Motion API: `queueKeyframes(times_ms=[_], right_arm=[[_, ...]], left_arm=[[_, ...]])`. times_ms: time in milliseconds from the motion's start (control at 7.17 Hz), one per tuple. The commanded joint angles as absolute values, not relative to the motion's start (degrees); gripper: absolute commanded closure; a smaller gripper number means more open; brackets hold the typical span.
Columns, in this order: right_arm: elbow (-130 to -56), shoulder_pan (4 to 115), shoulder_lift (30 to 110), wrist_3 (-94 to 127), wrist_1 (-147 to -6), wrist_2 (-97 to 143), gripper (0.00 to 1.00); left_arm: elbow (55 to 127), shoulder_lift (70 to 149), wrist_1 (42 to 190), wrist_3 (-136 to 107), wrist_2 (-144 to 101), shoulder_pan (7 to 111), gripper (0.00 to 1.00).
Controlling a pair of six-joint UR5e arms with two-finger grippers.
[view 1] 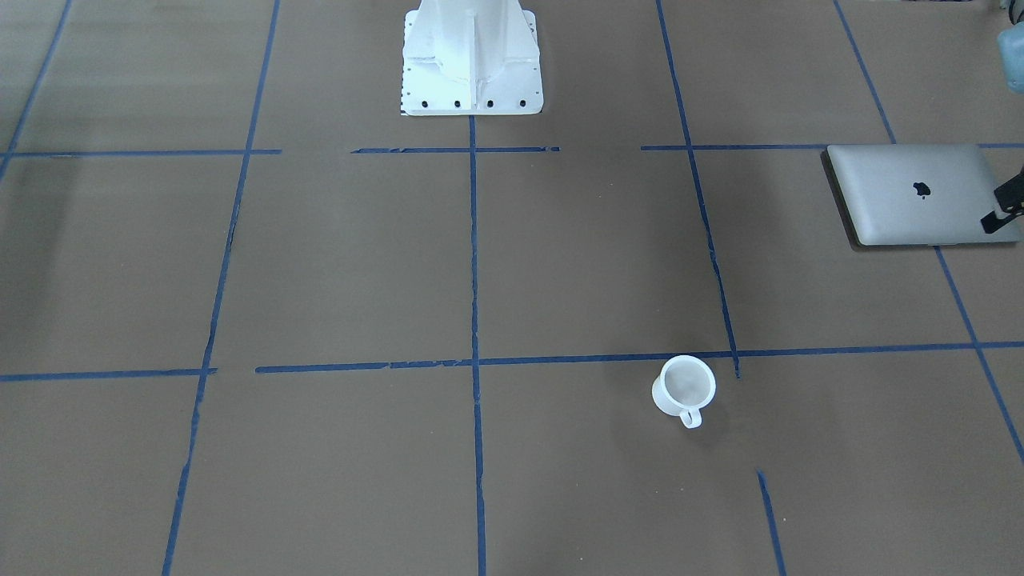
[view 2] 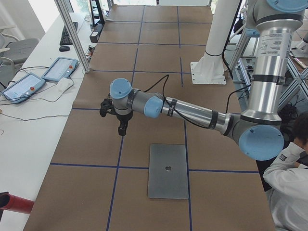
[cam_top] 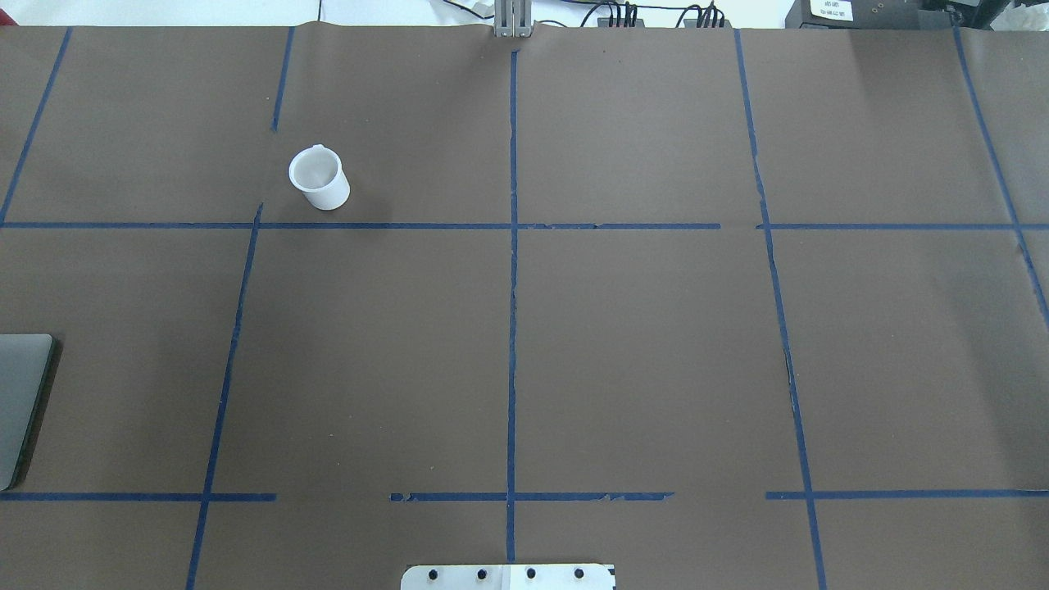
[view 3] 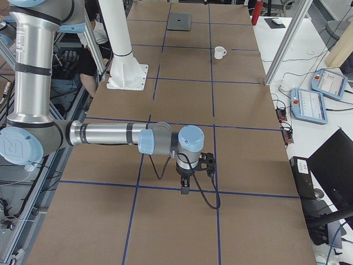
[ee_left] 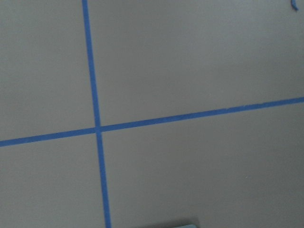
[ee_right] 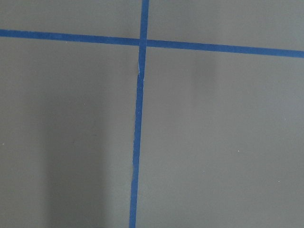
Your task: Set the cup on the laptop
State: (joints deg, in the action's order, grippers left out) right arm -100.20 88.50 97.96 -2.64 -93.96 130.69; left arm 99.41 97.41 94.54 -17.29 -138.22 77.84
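Note:
The white cup (view 1: pixel 684 388) stands upright on the brown table, handle toward the operators' side; it also shows in the overhead view (cam_top: pixel 318 177) and far off in the exterior right view (view 3: pixel 220 52). The closed silver-grey laptop (view 1: pixel 920 192) lies flat at the robot's left end of the table (view 2: pixel 168 171), cut off by the overhead view's left edge (cam_top: pixel 20 401). My left gripper (view 2: pixel 122 130) hangs above the table beside the laptop, well apart from the cup; I cannot tell if it is open. My right gripper (view 3: pixel 185 189) hovers over the far end of the table; I cannot tell its state.
The white robot pedestal (view 1: pixel 470 60) stands at the table's robot side. Teach pendants (view 2: pixel 60 69) and cables lie on the white bench beyond the table. An aluminium post (view 2: pixel 74 36) stands at that edge. A person (view 2: pixel 288 178) sits near the left arm's base.

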Motion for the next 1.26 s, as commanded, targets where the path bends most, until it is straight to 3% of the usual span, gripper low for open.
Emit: queueKeyframes(times_ms=[0,419,698,1116], right_arm=[[-100.2,88.51,98.0,-2.64,-93.96,130.69,0.0],[-100.2,88.51,98.0,-2.64,-93.96,130.69,0.0],[-100.2,88.51,98.0,-2.64,-93.96,130.69,0.0],[-100.2,88.51,98.0,-2.64,-93.96,130.69,0.0]], left_arm=[[93.47,108.84,94.48,-31.92,-137.9,68.42,0.0],[82.2,119.6,100.49,-46.26,-137.55,62.15,0.0],[69.68,128.52,108.96,-57.44,-130.75,57.33,0.0],[62.61,134.02,110.73,-57.92,-127.27,55.11,0.0]])
